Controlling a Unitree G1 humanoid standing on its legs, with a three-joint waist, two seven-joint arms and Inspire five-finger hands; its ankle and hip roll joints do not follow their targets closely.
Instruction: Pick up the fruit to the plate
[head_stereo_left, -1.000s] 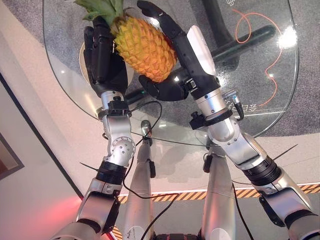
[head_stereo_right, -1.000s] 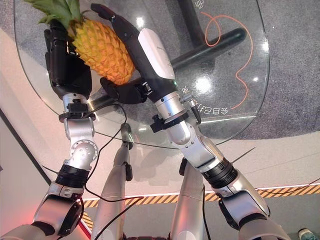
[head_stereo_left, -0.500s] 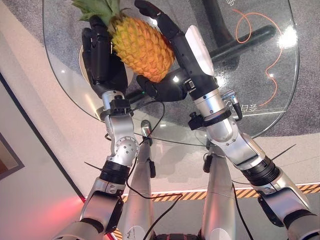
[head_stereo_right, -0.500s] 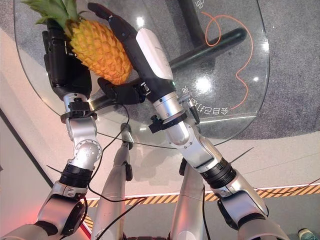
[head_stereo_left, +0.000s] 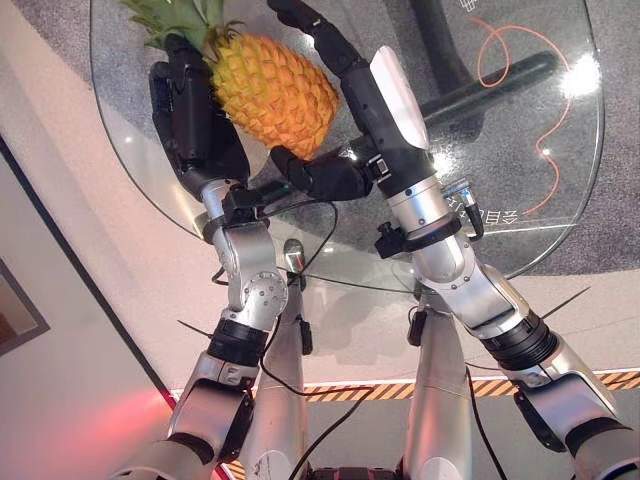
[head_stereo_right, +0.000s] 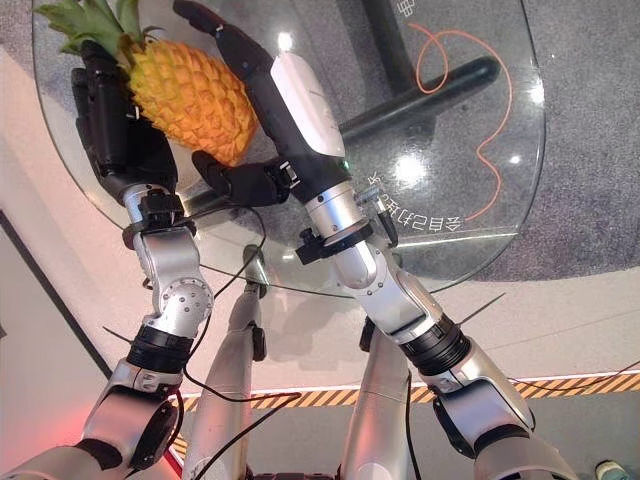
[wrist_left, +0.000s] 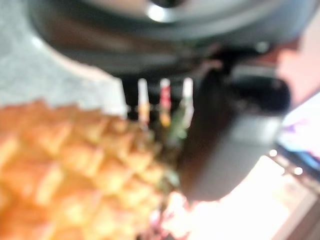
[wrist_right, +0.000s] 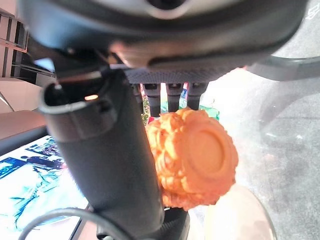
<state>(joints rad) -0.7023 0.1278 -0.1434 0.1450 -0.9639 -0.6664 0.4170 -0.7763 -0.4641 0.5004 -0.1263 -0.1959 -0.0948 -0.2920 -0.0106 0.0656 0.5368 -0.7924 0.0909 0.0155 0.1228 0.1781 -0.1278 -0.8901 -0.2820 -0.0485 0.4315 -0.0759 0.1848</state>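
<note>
The pineapple (head_stereo_left: 272, 92) is in the air above the glass table (head_stereo_left: 520, 225), at about 11 o'clock in the head views, held by the left hand. It lies tilted: green crown to 10 o'clock, flat base to approx. 4 o'clock.

Left hand (head_stereo_left: 190, 115) is on the pineapple's left side, palm against the skin, fingers closed around the base of the crown.

Right hand (head_stereo_right: 262, 95) is on the right side, fingers stretched long over the top, thumb (head_stereo_left: 310, 172) curled under the base. Only the left hand grips the fruit.

In the right wrist view the round base (wrist_right: 200, 157) shows past the thumb, w/ the pale plate (wrist_right: 235, 220) below it on the table.
</note>
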